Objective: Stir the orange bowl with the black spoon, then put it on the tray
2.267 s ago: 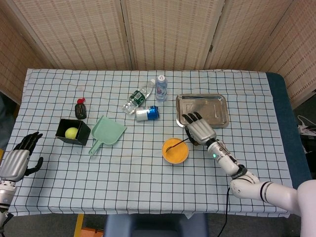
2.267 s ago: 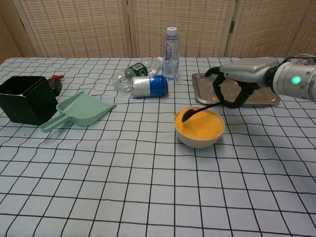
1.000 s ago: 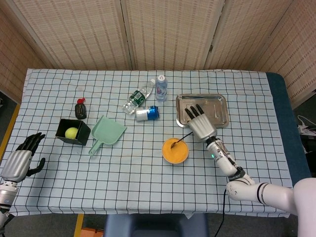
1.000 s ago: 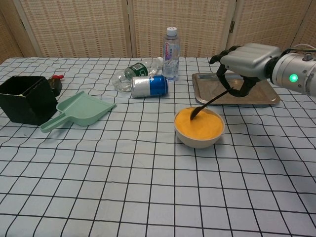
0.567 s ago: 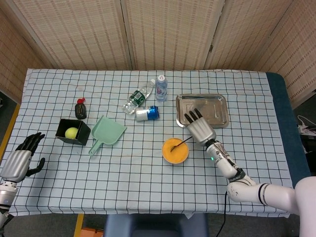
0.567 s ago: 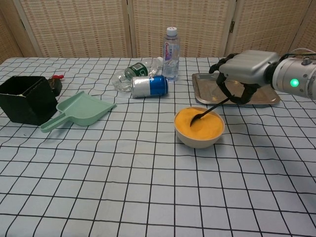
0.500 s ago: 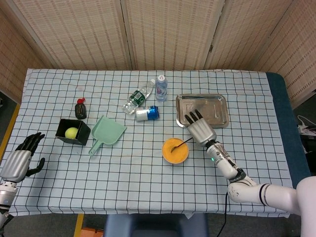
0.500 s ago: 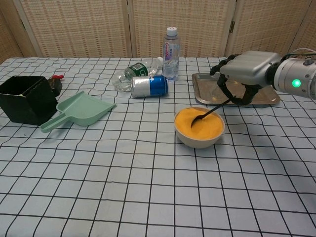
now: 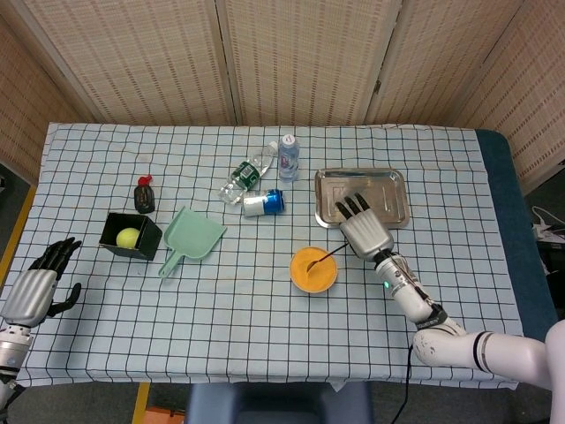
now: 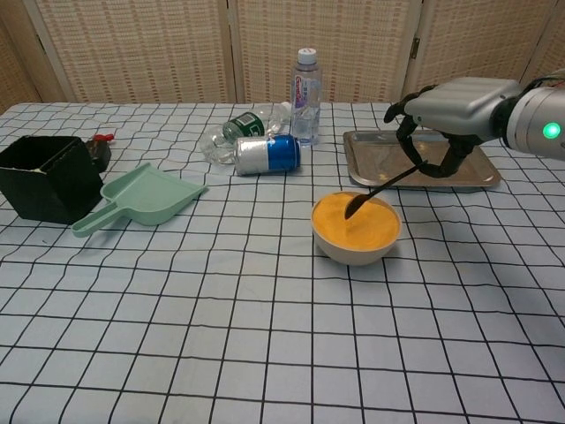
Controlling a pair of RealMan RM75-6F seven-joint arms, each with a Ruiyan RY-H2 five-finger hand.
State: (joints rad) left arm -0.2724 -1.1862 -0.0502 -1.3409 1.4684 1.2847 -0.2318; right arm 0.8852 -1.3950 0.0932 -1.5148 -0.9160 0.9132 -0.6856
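Note:
The orange bowl (image 9: 313, 270) (image 10: 357, 228) stands on the checked cloth in front of the steel tray (image 9: 388, 205) (image 10: 484, 173). My right hand (image 9: 365, 233) (image 10: 459, 109) grips the handle of the black spoon (image 9: 323, 260) (image 10: 378, 190). The spoon slants down to the left and its scoop sits over the orange filling at the bowl's middle. The hand hangs above the bowl's right rim and the tray's near edge. My left hand (image 9: 33, 290) rests at the table's left edge with nothing in it, its fingers loosely apart.
A blue can (image 10: 267, 154) lies beside a toppled green-label bottle (image 10: 243, 131) and an upright water bottle (image 10: 305, 85) behind the bowl. A mint dustpan (image 10: 146, 197), a black box (image 9: 131, 235) with a yellow ball and a small dark bottle (image 9: 145, 194) stand at the left.
The right hand has lifted and shifted right toward the tray, drawing the spoon's scoop up to the bowl's surface. The left hand has not moved.

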